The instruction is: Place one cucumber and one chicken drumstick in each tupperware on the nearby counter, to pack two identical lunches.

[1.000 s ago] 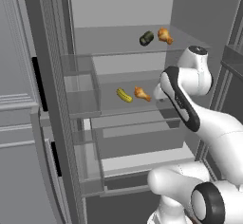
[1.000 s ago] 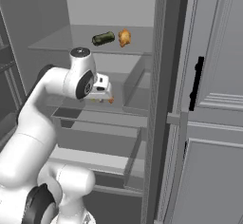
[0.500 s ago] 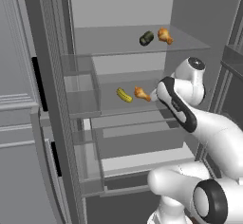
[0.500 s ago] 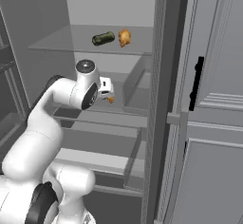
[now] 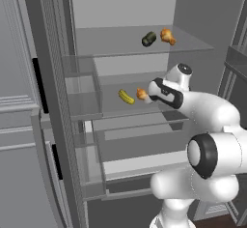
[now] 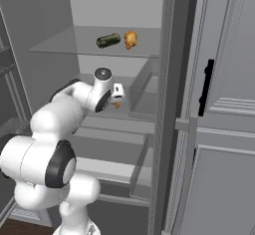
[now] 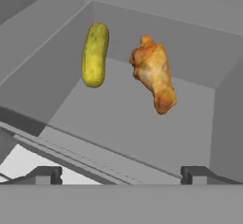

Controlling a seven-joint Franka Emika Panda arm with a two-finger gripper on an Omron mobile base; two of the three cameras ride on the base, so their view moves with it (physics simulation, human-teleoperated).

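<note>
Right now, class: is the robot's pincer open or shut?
Open. In the hand view the pincer has its two tips far apart, nothing between them, facing the chicken drumstick.

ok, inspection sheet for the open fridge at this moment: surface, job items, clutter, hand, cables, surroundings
Surface: glass middle shelf and upper shelf inside the open fridge.
Job's things: yellowish-green cucumber and chicken drumstick lie side by side on the middle shelf, apart; dark green cucumber and second drumstick on the upper shelf.
Clutter: nothing seen.
Hand: hand open, empty, short of the middle-shelf drumstick.
Cables: nothing seen.
Surroundings: grey cabinet door with black handle at right; drawers below the shelves.
</note>
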